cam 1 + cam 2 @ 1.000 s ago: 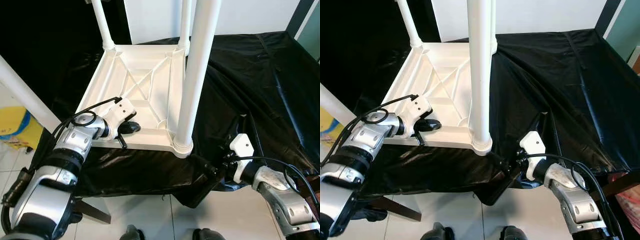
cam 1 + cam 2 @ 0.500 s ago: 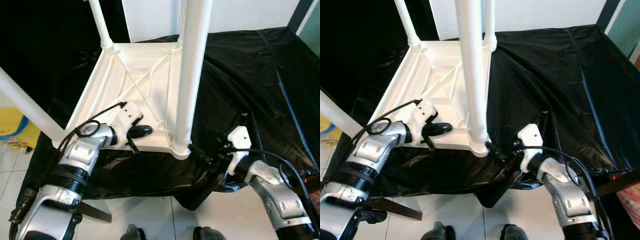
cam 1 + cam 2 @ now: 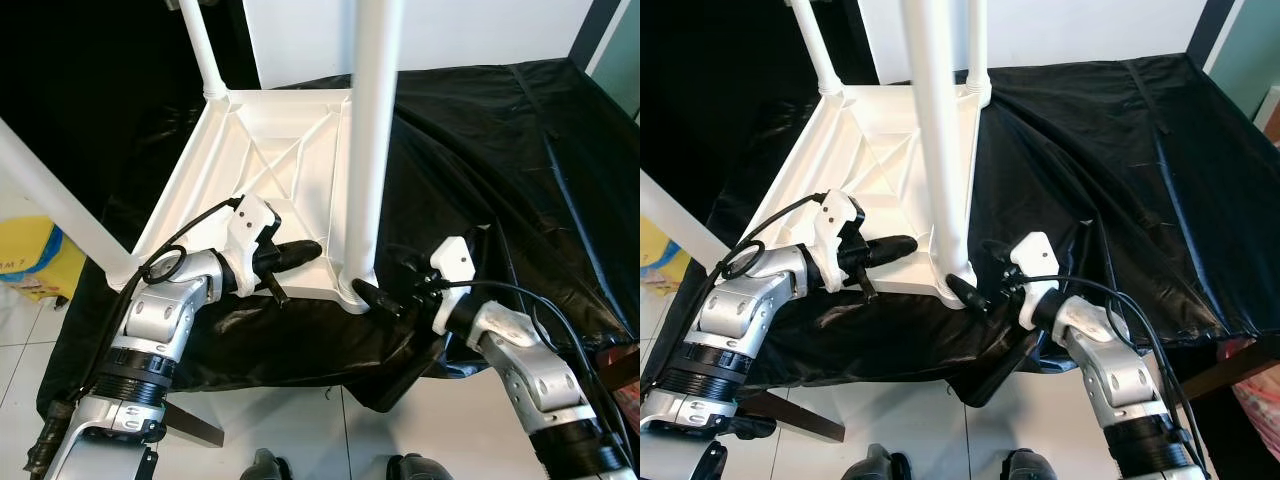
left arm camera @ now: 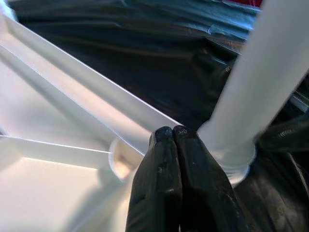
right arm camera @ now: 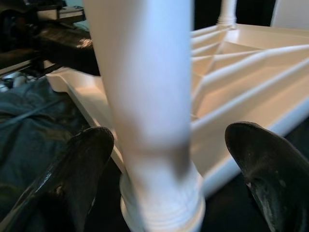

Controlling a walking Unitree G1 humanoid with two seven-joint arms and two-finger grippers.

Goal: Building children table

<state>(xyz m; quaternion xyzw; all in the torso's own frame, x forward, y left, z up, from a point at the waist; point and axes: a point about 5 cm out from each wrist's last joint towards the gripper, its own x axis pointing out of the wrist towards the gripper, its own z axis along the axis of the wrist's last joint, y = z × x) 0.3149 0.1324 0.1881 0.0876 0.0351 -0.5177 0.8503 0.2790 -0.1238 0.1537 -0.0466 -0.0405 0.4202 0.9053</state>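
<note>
the black plastic sheet (image 3: 520,150) is lying under the upturned white children's table (image 3: 270,170). since a moment ago, the right gripper (image 5: 178,159) is closing in, fingers spread around the near leg (image 3: 365,150) at 5 o'clock, probably to tighten it. the left gripper (image 3: 300,250), clenched empty, is pointing at its base.
</note>
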